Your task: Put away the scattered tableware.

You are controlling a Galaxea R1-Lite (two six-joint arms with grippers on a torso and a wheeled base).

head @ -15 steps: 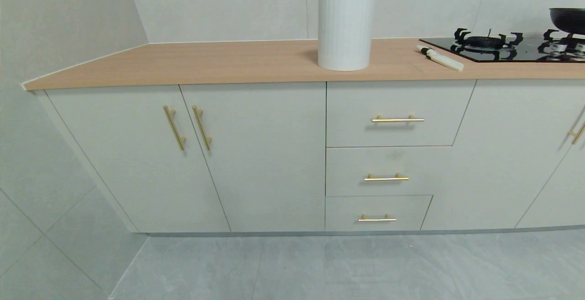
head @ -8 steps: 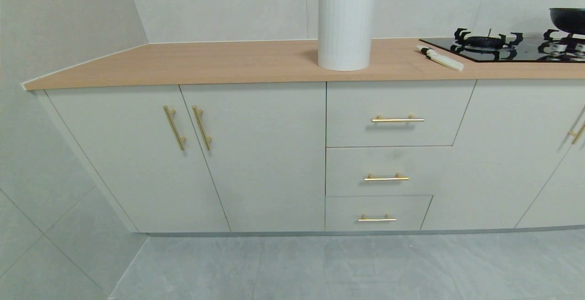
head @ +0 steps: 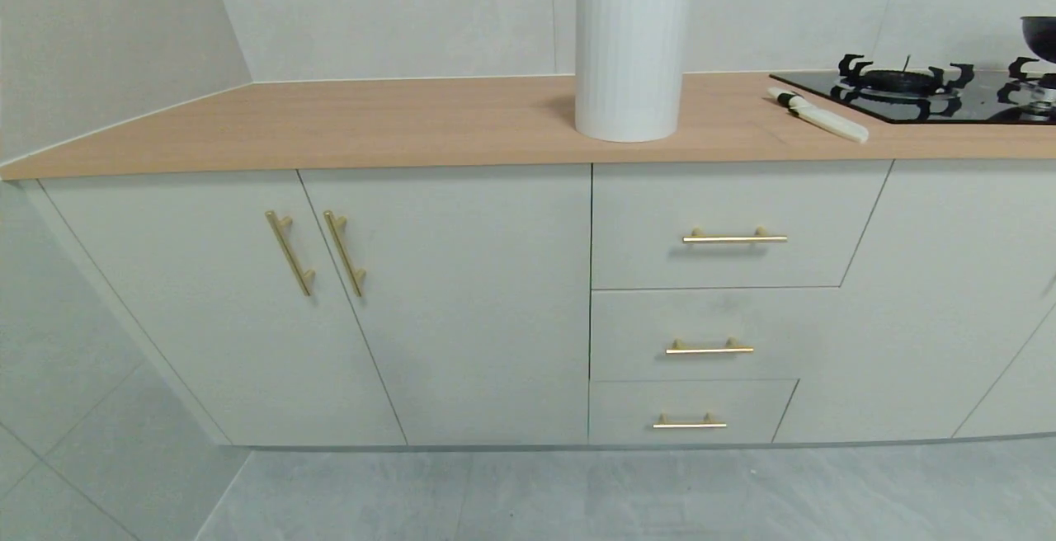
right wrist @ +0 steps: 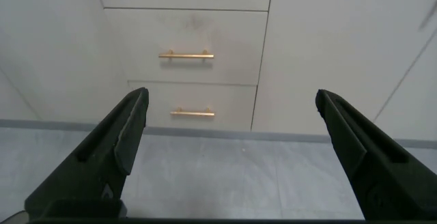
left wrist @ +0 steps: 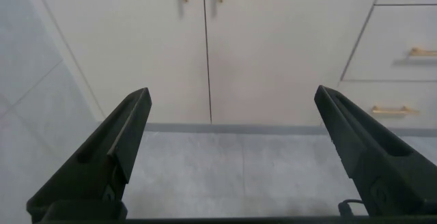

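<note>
The long wooden counter point(head: 371, 124) is holding up a tall white jar point(head: 631, 54). Under the jar and to its left, 2 cupboard doors point(head: 330, 310) are staying shut. Right under the jar, 3 drawers point(head: 709, 277) are sitting one on top of the other, all pushed in. To the right of the jar, a black stove point(head: 924, 100) is sitting in the counter, and a dark pot point(head: 1041, 30) is standing on it farther from the jar. The knife point(head: 817, 116) is lying flat on the counter to the right of the jar, between the jar and the stove, just beside the stove. The left gripper point(left wrist: 232, 95) is hanging low, well below the jar, facing the bottom of the cupboard doors. Its fingers are spread wide apart and holding nothing. The right gripper point(right wrist: 232, 96) is hanging low too, facing the 2 lower drawers under the jar. Its fingers are also spread wide apart and holding nothing.
</note>
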